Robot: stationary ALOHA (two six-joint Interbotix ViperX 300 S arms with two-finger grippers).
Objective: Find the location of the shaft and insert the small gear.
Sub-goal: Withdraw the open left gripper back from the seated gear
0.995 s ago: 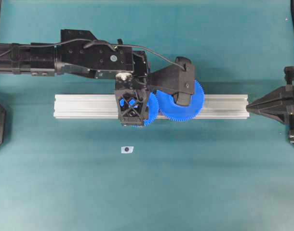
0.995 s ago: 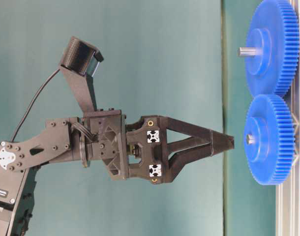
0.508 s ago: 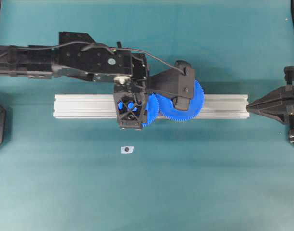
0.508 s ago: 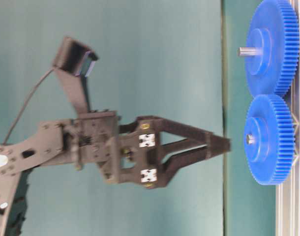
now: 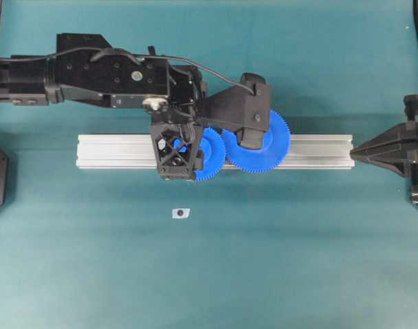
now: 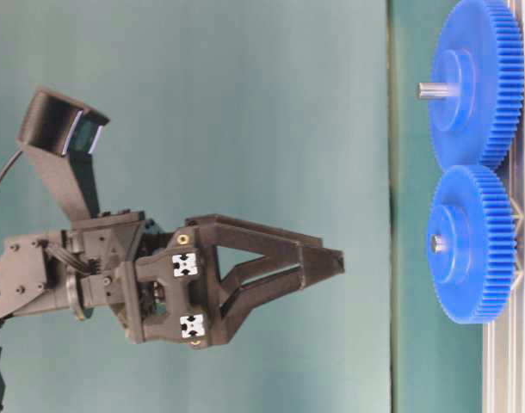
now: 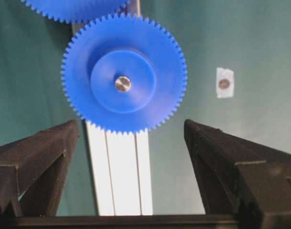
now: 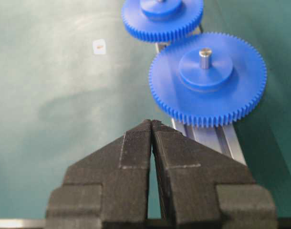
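**Small gear seated on the rail, left gripper standing open above it**

The small gear (image 7: pixel 124 78) sits on the ribbed aluminium rail (image 5: pixel 120 151), its teeth meshing with those of the larger gear (image 5: pixel 262 146) just to its right in the overhead view. A silvery pin end shows in the middle of the small gear's raised hub: this is the shaft (image 7: pixel 122 84), its tip about flush with the hub face and the rest hidden inside the gear. The larger gear has its own grey pin (image 8: pixel 205 57) standing clearly proud of its hub.

The left gripper (image 6: pixel 336 261) points at the rail from above, over the left part of the small gear in the overhead view. Its fingers (image 7: pixel 43 152) are spread well apart with nothing between them; the wrist camera looks straight through the gap at the gear and the rail. In the table-level view (which is turned on its side) the fingertips are clear of the gear, with open green mat showing between them.

The right gripper (image 8: pixel 151 125) rests at the far right edge of the mat (image 5: pixel 277 260), just off the right end of the rail, with its two fingers pressed together and holding nothing.

A tiny white tag with a dark dot (image 5: pixel 180 213) lies alone on the mat, on the near side of the rail and a little left of the small gear.
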